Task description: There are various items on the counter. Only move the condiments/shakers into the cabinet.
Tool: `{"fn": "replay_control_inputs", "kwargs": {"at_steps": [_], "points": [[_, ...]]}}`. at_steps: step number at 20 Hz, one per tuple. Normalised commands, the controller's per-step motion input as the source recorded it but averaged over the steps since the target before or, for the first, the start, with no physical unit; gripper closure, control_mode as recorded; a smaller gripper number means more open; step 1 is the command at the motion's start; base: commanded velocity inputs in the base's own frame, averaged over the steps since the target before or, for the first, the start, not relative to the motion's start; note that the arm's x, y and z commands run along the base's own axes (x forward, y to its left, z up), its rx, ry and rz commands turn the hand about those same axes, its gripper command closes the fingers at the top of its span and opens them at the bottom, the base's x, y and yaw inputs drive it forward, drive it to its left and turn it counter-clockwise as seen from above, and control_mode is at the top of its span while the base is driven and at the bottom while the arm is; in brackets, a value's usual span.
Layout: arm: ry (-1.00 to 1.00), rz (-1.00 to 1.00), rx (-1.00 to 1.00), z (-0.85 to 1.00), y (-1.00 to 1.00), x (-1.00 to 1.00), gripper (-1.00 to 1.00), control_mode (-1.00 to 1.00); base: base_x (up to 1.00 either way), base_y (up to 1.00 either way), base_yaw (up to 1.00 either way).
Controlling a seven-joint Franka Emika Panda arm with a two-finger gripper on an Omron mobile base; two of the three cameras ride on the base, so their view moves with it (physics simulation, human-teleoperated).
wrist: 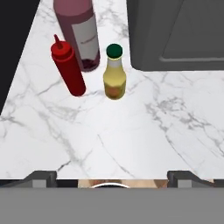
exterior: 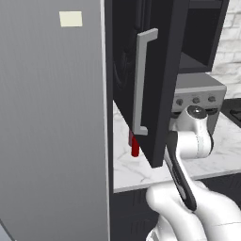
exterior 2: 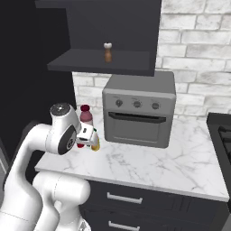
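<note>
Fingers (wrist: pixel 112 177) hanging fully open, gripping nothing.
Risk: slim red squeeze bottle (wrist: pixel 68 68) touching the wine bottle (wrist: pixel 78 33) at 11 o'clock; crowded grasp is risking a topple.

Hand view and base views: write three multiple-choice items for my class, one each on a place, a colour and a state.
1. Where does the red squeeze bottle stand?
A. On the marble counter
B. On the oven
C. On the cabinet shelf

2. What colour is the yellow bottle's cap?
A. White
B. Green
C. Red

3. How is the cabinet door?
A. Shut
B. Missing
C. Swung open

Answers:
1 A: it stands on the slab beside the wine bottle.
2 B: the cap shows dark green.
3 C: it juts out from the cabinet, and a shaker stands on the bared shelf.
</note>
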Motion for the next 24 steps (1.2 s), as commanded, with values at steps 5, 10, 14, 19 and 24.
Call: {"fn": "replay_control_inputs", "kwargs": {"at_steps": [5, 10, 14, 19, 24], "points": [[-0.01, 0.00, 0.00, -0.03, 0.00, 0.23, -1.00, -1.00, 0.00, 0.00, 0.00], [0.00, 0.00, 0.00, -0.01, 0.00, 0.28, -1.00, -1.00, 0.00, 0.00, 0.00], [-0.03, 0.00, 0.00, -0.01, 0.00, 0.26, -1.00, -1.00, 0.00, 0.00, 0.00], [-0.03, 0.00, 0.00, -0.08, 0.00, 0.21, -1.00, -1.00, 0.00, 0.00, 0.00], [-0.02, 0.00, -0.01, -0.19, 0.00, 0.00, -1.00, -1.00, 0.00, 0.00, 0.00]]}}
